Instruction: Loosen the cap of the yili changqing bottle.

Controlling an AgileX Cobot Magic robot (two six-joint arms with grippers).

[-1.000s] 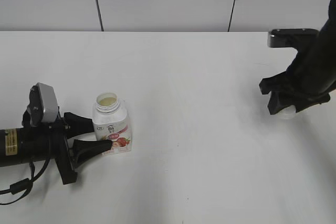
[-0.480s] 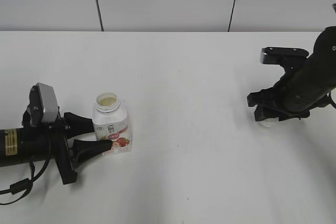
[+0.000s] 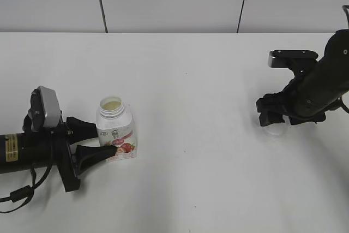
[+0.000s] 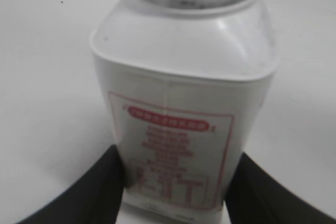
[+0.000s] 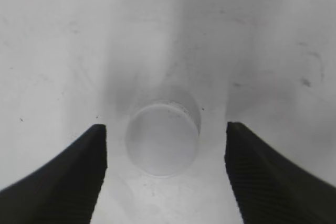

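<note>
The left gripper sat low at the left of the outside view, and its two black fingers were pressed on both sides of the yili changqing bottle. One finger was behind the bottle and one was in front, by the pink-red label. The bottle stood up straight on the white table, at the lower left of that picture. Its neck was open at the top, with no lid on it, and something pale showed inside. In the left wrist picture the bottle filled the middle, and a black finger touched it at each bottom corner.

The right gripper was over at the right side of the outside view, down low by the table. Its fingers were spread wide apart and were not holding anything. The cap lay on the table between them, in the middle of the right wrist picture, and there was a clear gap on each side of it. It looked small, round and white, with its flat face turned up. In the outside view the cap just peeked out under the black gripper, far from the bottle. The dark right arm went up and off the right edge of that picture. A gray wall stood behind the table.
</note>
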